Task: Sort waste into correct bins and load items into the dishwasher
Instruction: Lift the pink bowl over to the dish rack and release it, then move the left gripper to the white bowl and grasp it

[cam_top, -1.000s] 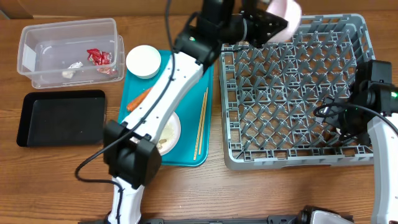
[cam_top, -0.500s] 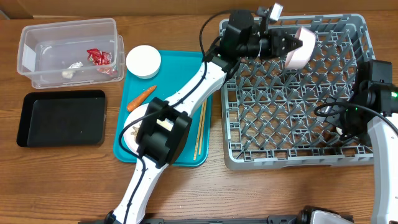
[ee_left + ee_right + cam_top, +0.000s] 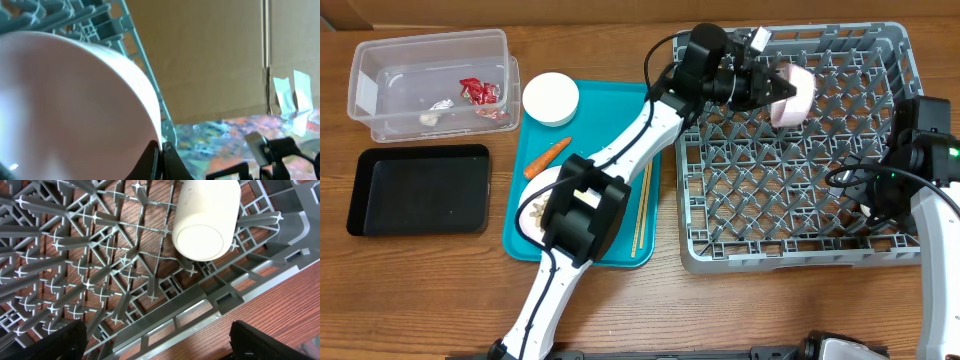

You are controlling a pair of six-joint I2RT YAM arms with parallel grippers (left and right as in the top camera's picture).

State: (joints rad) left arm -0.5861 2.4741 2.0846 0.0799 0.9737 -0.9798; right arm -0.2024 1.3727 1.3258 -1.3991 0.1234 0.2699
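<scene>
One light pink bowl [image 3: 794, 95], tipped on edge over the rack [image 3: 800, 200], is pinched by the left claw [image 3: 771, 87].

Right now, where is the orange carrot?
In the overhead view, the carrot lies on the left part of the teal tray, just below the white bowl and right of the black tray.

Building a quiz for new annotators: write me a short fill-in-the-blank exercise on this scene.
1. The left gripper holds a light pink bowl over the ____ dish rack.
2. The orange carrot lies on the ____ tray.
3. The ____ wrapper sits in the clear tub.
Missing words: grey; teal; red.
</scene>
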